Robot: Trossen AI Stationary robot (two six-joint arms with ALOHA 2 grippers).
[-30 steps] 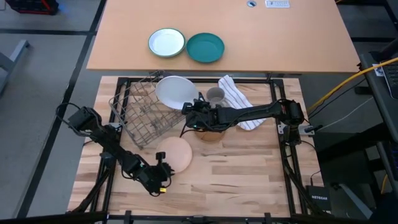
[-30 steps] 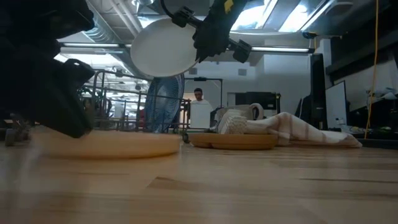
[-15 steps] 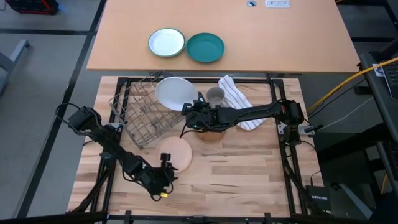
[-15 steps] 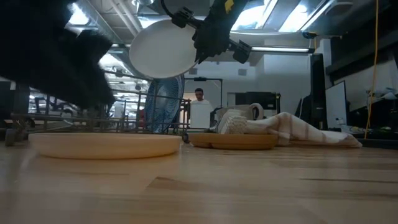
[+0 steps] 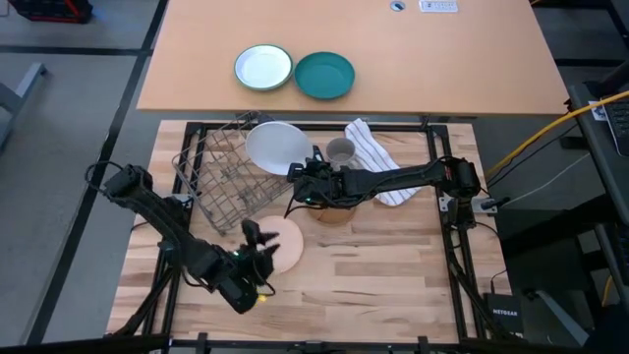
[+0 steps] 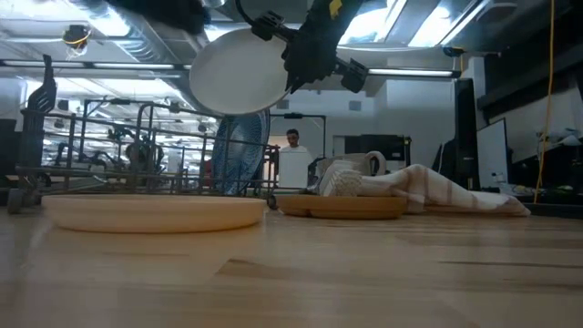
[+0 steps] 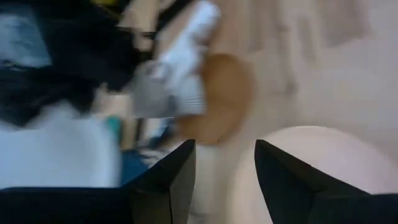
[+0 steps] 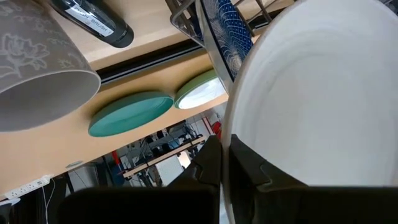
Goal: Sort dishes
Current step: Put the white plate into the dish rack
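Observation:
A pale white plate (image 5: 277, 146) hangs tilted over the wire rack (image 5: 221, 182), with my right gripper (image 5: 303, 172) shut on it. A dark blue dotted plate (image 6: 242, 150) stands on edge in the rack. The salmon-pink plate (image 5: 285, 241) lies flat on the wooden table, and my left gripper (image 5: 257, 244) hovers open above its near-left part, touching nothing. The brown wooden plate (image 5: 334, 212) lies flat under my right arm. My right gripper pinches the white plate's rim (image 8: 229, 134) between its two fingers (image 8: 208, 168), one on each face. It comes from the table's right, roughly level. The plate is lifted clear above the rack, tilted steeply, its face turned partly up.
A grey mug (image 5: 340, 152) and a striped towel (image 5: 378, 162) lie at the far right of the rack. A white green-rimmed plate (image 5: 263, 67) and a teal plate (image 5: 324, 76) sit on the far table. A person (image 6: 291, 141) stands in the room behind.
My left gripper has opened, risen off the near-left edge of the pink plate and moved a little toward the table's far edge. The pink plate stays flat on the table. My right gripper keeps the white plate still.

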